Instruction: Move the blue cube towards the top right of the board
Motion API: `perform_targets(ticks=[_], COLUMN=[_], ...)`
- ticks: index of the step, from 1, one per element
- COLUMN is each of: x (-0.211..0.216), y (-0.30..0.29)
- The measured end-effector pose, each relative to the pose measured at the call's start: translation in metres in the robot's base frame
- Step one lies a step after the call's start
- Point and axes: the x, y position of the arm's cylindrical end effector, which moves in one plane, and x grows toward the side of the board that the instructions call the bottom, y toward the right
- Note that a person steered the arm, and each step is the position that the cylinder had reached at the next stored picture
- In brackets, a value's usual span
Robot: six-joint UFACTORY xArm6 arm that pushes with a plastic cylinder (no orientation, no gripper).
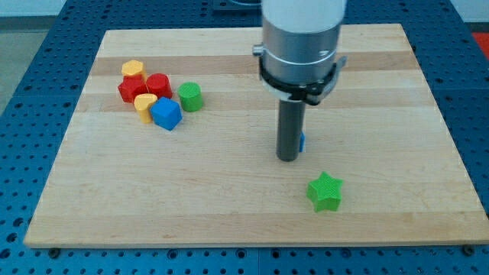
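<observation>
The blue cube [166, 114] sits at the board's upper left, touching a yellow block [144, 105] and close to a green cylinder [190, 97]. My tip [288, 158] rests on the board near the middle, far to the right of the blue cube and above-left of a green star [325, 192]. A sliver of another blue block [302, 141] shows just behind the rod's right side; the rest of it is hidden.
Two red blocks [132, 89] [158, 85] and a second yellow block [133, 69] cluster with the blue cube at the upper left. The wooden board [428, 153] lies on a blue perforated table.
</observation>
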Motion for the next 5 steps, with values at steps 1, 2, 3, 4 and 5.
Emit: perform_targets(ticks=[1,2,3,4,5], x=[-0.002,-0.016,-0.016,-0.028,-0.013], y=[0.038,0.026,-0.088,-0.104,-0.060])
